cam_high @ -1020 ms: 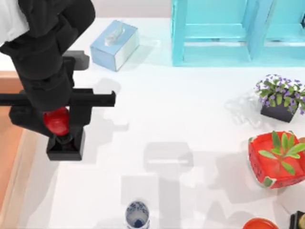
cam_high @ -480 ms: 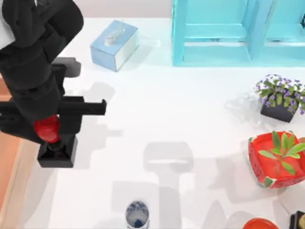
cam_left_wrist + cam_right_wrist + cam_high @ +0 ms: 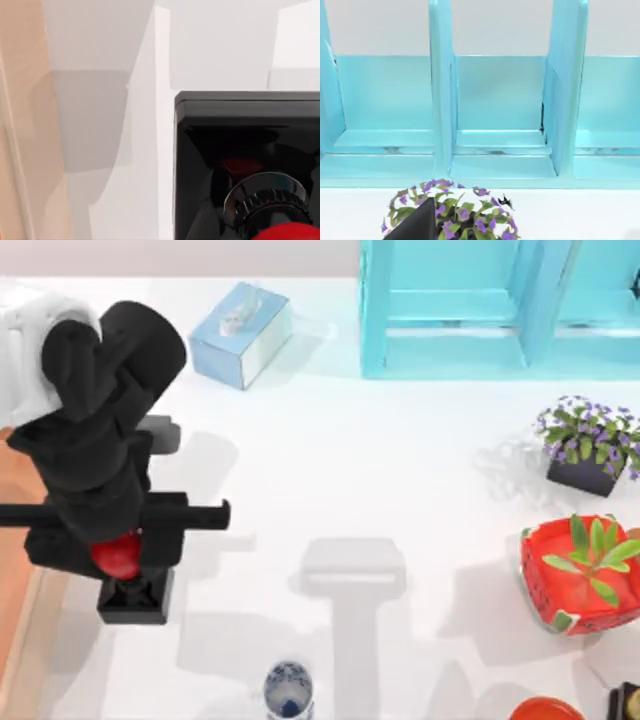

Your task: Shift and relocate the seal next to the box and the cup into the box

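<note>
From above: my left claw [image 3: 118, 558] pinches the seal [image 3: 128, 580] near the table's left edge, beside the box [image 3: 14, 540]; the cup [image 3: 288, 690] waits at the front edge. Left wrist: a crooked release could tip it.

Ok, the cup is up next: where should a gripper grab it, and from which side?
The cup stands upright near the table's front edge, its mouth open to the top view. Probably best to come straight down and pinch the rim, one finger inside and one outside. Nothing stands close beside it; the left gripper is busy at the seal.
</note>
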